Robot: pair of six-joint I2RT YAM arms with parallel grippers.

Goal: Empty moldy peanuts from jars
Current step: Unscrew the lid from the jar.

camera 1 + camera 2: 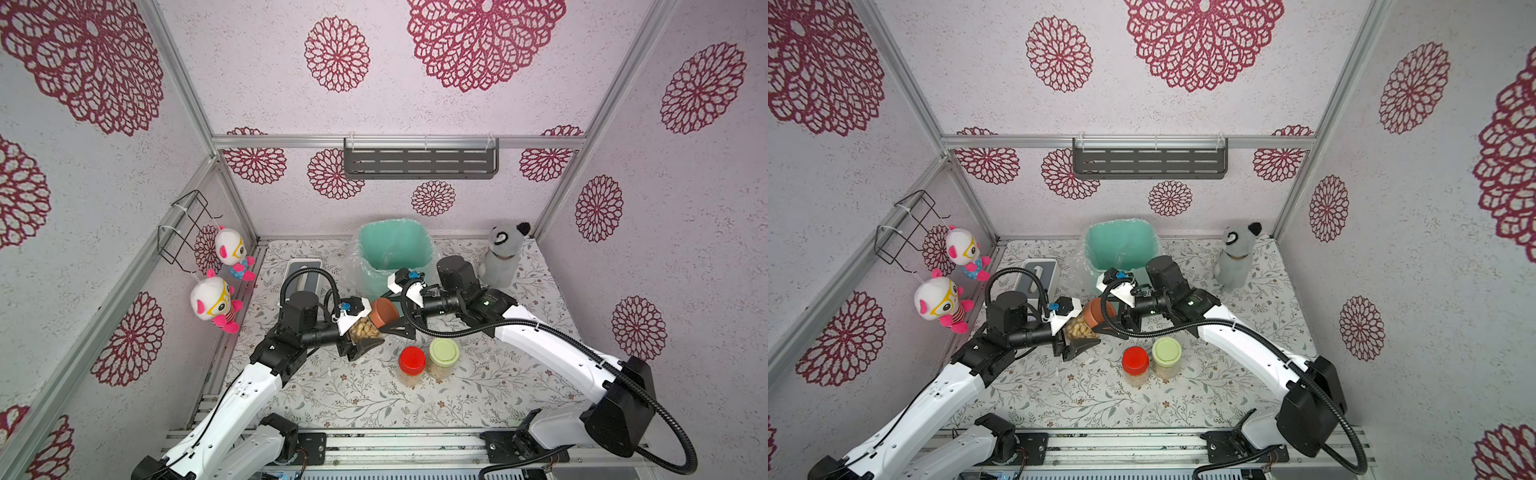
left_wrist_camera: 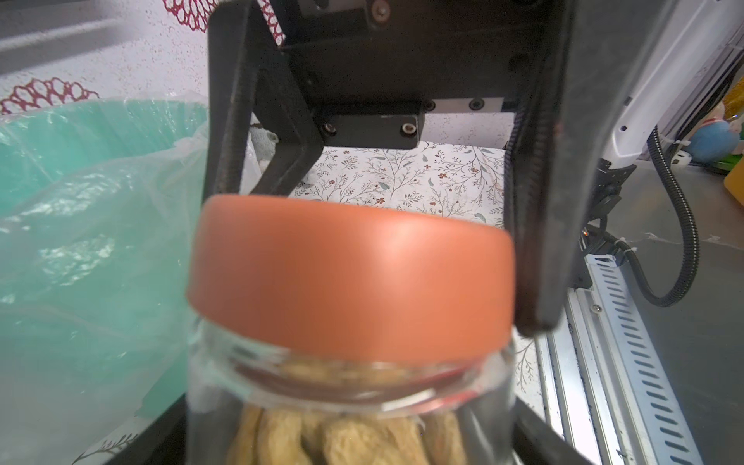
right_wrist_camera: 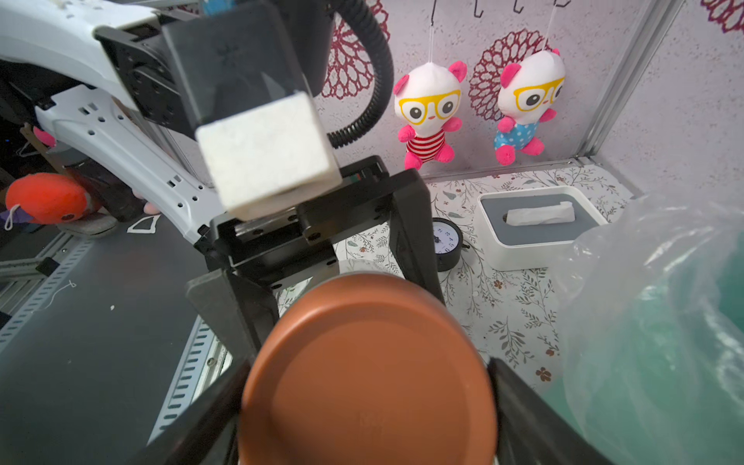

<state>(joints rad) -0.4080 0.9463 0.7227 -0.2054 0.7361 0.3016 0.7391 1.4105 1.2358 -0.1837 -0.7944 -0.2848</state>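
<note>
A clear jar [image 1: 365, 328] with a brown lid [image 1: 383, 312] hangs tilted above the table in front of the mint-green bin [image 1: 376, 245]. Tan moldy peanuts [image 2: 342, 439] fill it. My left gripper [image 1: 365, 329] is shut on the jar's glass body. My right gripper [image 3: 368, 394] comes from the opposite side, and its fingers [image 2: 539, 241] press on both sides of the brown lid [image 3: 366, 370]. Two more jars stand upright on the table nearer the front, one red-lidded [image 1: 412, 361] and one pale-green-lidded [image 1: 444, 353], both holding peanuts.
The bin is lined with a clear plastic bag [image 3: 652, 306]. A white tissue box [image 1: 305, 274] and a small clock [image 3: 445, 243] sit at the back left. A grey plush [image 1: 503, 253] stands at the back right. Two plush dolls [image 1: 232, 253] hang on the left wall.
</note>
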